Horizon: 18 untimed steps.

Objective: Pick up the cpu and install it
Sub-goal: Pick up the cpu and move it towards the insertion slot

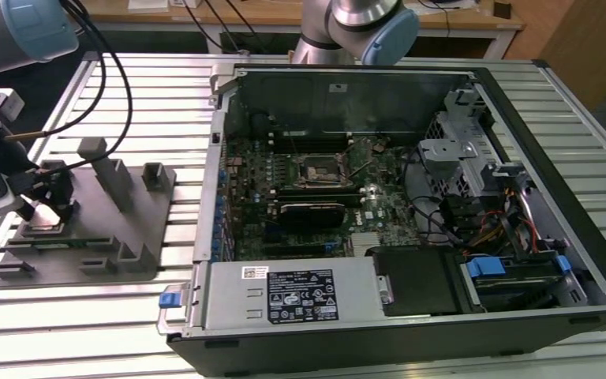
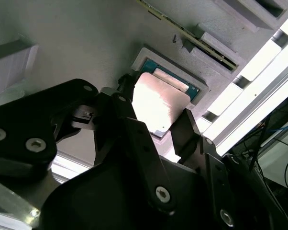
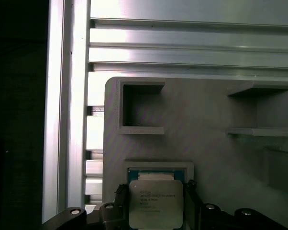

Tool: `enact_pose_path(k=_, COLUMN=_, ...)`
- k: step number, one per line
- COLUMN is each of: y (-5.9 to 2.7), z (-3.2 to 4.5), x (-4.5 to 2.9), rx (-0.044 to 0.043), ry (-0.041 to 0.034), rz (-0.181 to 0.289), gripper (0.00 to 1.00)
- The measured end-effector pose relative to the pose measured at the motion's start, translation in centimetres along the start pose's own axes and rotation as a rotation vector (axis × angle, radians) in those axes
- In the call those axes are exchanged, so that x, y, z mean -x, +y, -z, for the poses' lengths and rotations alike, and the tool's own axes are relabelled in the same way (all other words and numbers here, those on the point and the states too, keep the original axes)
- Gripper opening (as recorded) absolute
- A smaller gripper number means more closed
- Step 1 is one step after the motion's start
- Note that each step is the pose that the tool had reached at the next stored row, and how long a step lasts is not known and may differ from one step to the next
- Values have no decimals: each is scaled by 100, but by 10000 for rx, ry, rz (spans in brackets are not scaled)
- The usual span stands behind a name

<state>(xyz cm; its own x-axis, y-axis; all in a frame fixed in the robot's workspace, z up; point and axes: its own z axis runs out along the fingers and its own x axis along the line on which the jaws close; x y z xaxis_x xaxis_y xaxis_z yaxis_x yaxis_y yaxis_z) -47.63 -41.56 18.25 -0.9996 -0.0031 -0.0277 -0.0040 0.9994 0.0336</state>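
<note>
Fingers (image 2: 186, 129) of my gripper (image 2: 158, 120) pinch the cpu (image 3: 156, 203) at its pocket in the grey tray (image 3: 206, 110), so pickup looks begun, with seating in the socket (image 1: 314, 170) left undone.

The cpu (image 3: 156, 203) showed a silvery-grey metal top with small dark print and a teal-green border at its edge. The tray (image 1: 124, 229) was plain matte grey. The hand (image 2: 156, 108) was black with silver screw heads. The bench (image 1: 82, 316) was silver aluminium, ribbed in parallel slats. The computer case (image 1: 409, 347) was black, its motherboard (image 1: 314, 181) dark green, with a blue clip (image 1: 170, 299).
</note>
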Motion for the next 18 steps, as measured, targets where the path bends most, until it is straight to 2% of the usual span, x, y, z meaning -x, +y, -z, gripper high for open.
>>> enact_pose_path(k=18, y=0, z=4, x=0, rx=-1, ry=2, rz=-2, gripper=56)
